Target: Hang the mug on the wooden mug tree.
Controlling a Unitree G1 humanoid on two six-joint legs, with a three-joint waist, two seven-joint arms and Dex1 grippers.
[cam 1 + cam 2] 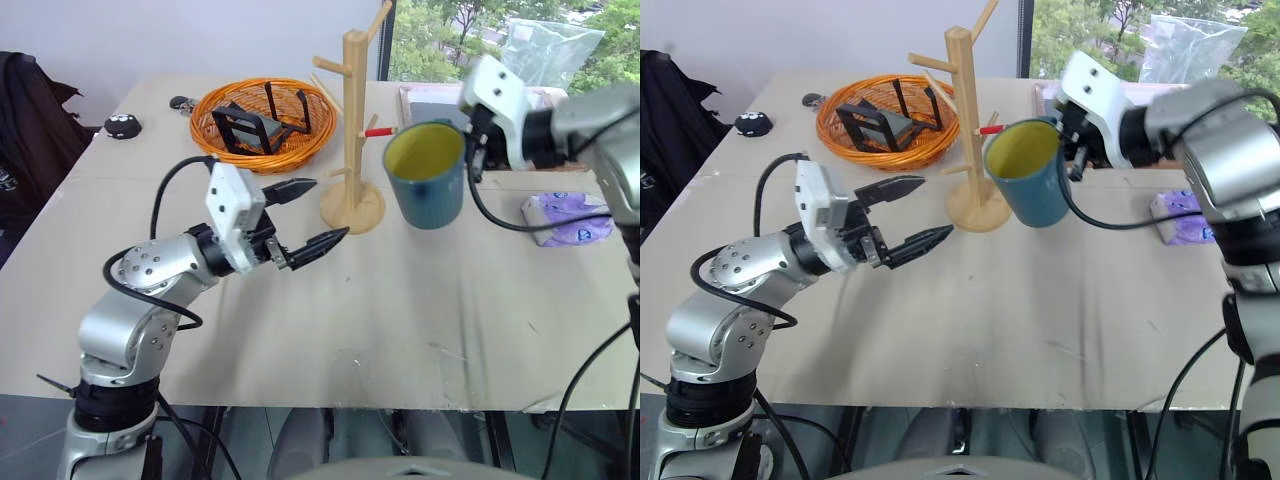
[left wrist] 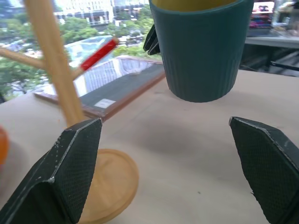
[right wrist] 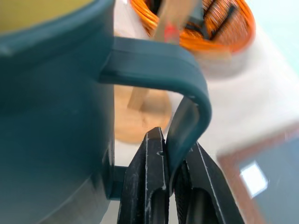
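1. Left eye view, near the middle: the left gripper [image 1: 310, 215] is held level above the table [image 1: 400, 330], its jaws spread wide with nothing between them. It is kept clear of the work, apparently so that the post is left free for the other arm.
2. Behind it, an orange basket [image 1: 265, 125] with dark objects inside is seen near the table's far edge, just beside the wooden mug tree [image 1: 352, 140].
3. The mug tree is stood upright on its round base, with a red-tipped peg [image 1: 378, 131] aimed toward the mug [image 1: 427, 175].
4. The mug is carried in the air just beside the tree, mouth tilted toward the camera, its base clear of the table.
5. In the right wrist view, the right gripper [image 3: 170, 186] is seen pinched tight on the mug's handle [image 3: 182, 107], low on the loop. The upper part of the loop is thereby left open, which suits threading a peg through it.
6. A purple packet [image 1: 565, 215] is left lying at the right.
7. From the head cameras the handle is hidden behind the mug and the wrist. The tree's top peg is cut off by the frame, and whether the red peg already touches the mug cannot be told.
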